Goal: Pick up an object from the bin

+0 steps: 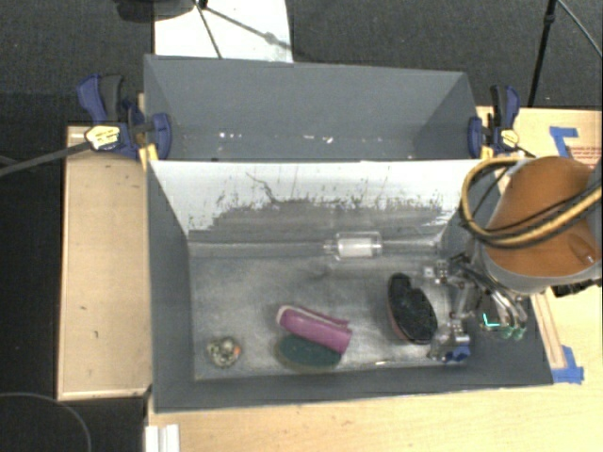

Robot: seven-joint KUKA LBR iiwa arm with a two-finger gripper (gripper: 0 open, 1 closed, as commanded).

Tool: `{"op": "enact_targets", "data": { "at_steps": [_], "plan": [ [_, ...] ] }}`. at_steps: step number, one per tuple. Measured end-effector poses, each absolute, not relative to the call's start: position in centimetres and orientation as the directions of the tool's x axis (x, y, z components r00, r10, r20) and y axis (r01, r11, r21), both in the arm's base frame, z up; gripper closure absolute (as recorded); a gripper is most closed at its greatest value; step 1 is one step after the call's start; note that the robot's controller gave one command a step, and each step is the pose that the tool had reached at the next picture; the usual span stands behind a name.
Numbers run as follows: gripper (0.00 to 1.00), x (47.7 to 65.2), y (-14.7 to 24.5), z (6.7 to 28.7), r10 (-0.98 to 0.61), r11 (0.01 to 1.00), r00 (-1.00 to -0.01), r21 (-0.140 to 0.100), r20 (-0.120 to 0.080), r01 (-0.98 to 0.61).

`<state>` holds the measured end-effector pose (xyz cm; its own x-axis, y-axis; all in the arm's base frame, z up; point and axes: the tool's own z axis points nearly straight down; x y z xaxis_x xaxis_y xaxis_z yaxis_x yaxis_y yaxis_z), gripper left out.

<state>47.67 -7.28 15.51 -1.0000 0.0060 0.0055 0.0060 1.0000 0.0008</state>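
Inspection of the grey metal bin (247,285), viewed from above.

1. The tool (450,320) is standing low at the right end of the bin floor, close against the right wall. The arm is entering from the right, and its orange cover (545,217) is sitting above the bin's right rim, with looped cables (474,210) running across it.

2. State of the tool: from this angle it cannot be told whether it is spread or pressed together. Nothing is visibly sitting in its grip.

3. The thing nearest to the tool is a black oval object (412,309), dark and flattish. It is lying on the right part of the floor with its long axis running roughly from back to front. It is lying just beside the tool, on the tool's left in this view. Whether the two are touching cannot be told.

4. Other contents are lying apart from the tool:
- A clear cylinder (353,246) is lying on its side at the foot of the back wall, near the middle.
- A pink oblong object (315,325) is lying in the front middle of the floor, resting against a dark green rounded object (303,352) just in front of it.
- A small round item (224,350) is lying alone near the front left corner.

5. The contents are lying spread out, not heaped.
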Motion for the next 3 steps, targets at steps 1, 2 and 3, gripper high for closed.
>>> {"op": "enact_targets", "data": {
  "at_steps": [1, 2, 3],
  "plan": [
    [0.0, 48.7, -3.7, 7.2, -0.301, 0.953, -0.953, -0.003, -0.014, -0.301],
    [0.0, 50.5, -8.4, 7.1, -0.404, 0.915, -0.915, -0.002, -0.002, -0.404],
    [1.0, 50.4, -8.3, 7.1, -0.407, 0.913, -0.913, -0.001, -0.001, -0.407]
  ]
}}
